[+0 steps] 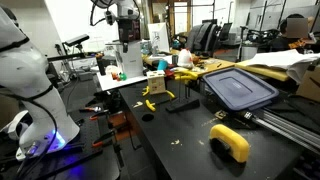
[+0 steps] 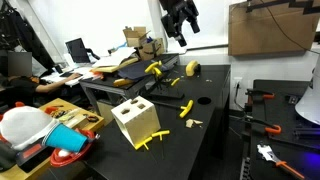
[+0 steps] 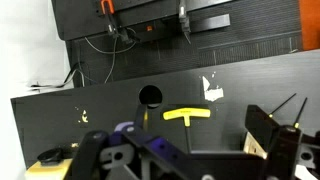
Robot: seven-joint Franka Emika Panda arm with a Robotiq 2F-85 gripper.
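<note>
Wrist view: yellow T-piece (image 3: 188, 116) lies flat on black tabletop (image 3: 245, 92). Long bar runs approx. left-right across the frame, nearly level. Short stem points toward the frame's bottom edge, i.e. toward the camera. Sits just right of a round hole (image 3: 150, 97) in the tabletop, not touching it. White scrap (image 3: 210, 88) lies near, above the bar's right end, clear of it.

Looks: plain bright yellow, flat, thin, squared ends, small dark marking seen mid-bar. Same piece in an exterior view (image 2: 186, 108), where the long axis runs on a diagonal across the table.

Gripper (image 2: 180, 24) is high above the table, well apart from the T-piece, fingers pointing down. In wrist view the fingers sit at far left and far right of the lower edge, so it's spread wide w/ nothing between them.

Nearby: wooden block (image 2: 135, 122) w/ yellow T-handled keys lying at its base, near the table edge closest to the camera. Cardboard box (image 2: 265, 30) behind the table. Any print on it is too small to read. Grey bin lid (image 1: 238, 88) on the tabletop in an exterior view, well apart from the T-piece.
</note>
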